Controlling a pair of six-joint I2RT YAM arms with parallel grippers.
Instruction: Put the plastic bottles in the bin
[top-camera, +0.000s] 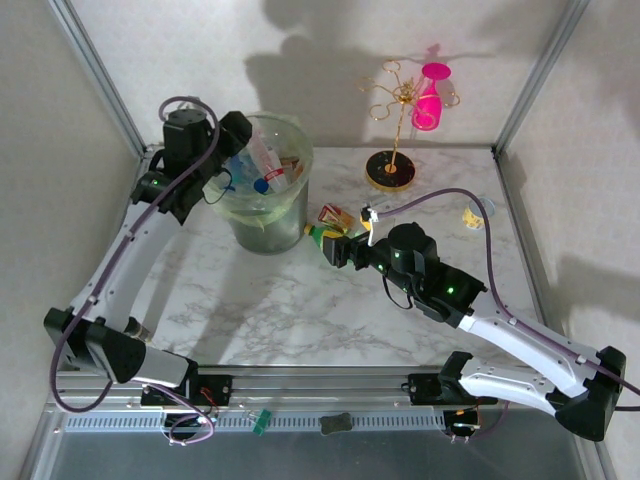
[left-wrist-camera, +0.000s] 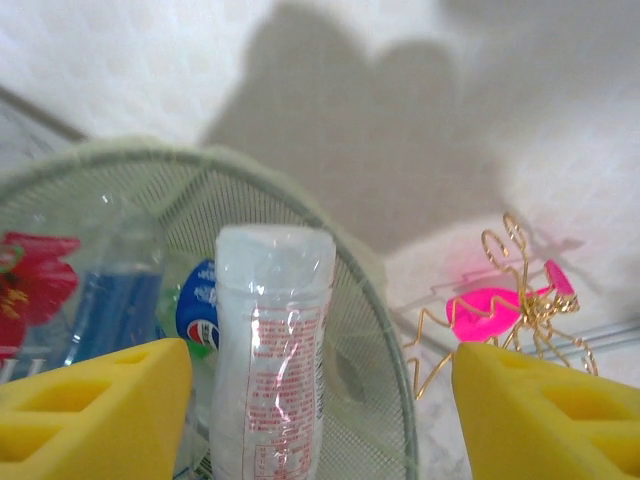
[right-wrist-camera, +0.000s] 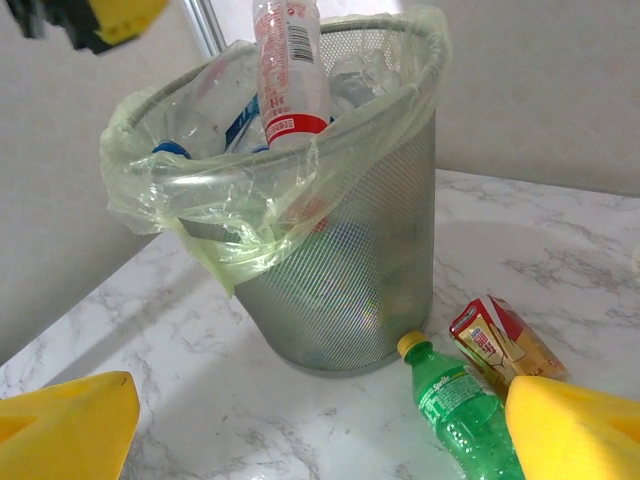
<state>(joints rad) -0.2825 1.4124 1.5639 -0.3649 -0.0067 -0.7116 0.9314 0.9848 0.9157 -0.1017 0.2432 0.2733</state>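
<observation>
In the bin (top-camera: 265, 235), on the far left of the desk (top-camera: 300, 310), several bottles already sit. The left pincer (left-wrist-camera: 320, 350) hangs spread over a clear bottle (left-wrist-camera: 272, 330) standing there, not touching it. Left to do: a green bottle (right-wrist-camera: 455, 405) lies beside the bin, just before the spread right pincer (right-wrist-camera: 320, 390).

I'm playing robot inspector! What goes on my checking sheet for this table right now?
Surface: marble-look table, no spills seen.
Job's things: bin with pale liner, several bottles inside, clear bottle sticking up; green bottle lying on the table beside the bin.
Clutter: small carton by the green bottle; gold wire stand with a pink piece at the back; small bits far right.
Grippers: left end effector open above the bin; right end effector open, well above the green bottle.
Cables: left cable loops above its arm; right cable arcs over its arm.
Surroundings: pale walls, metal frame posts.
</observation>
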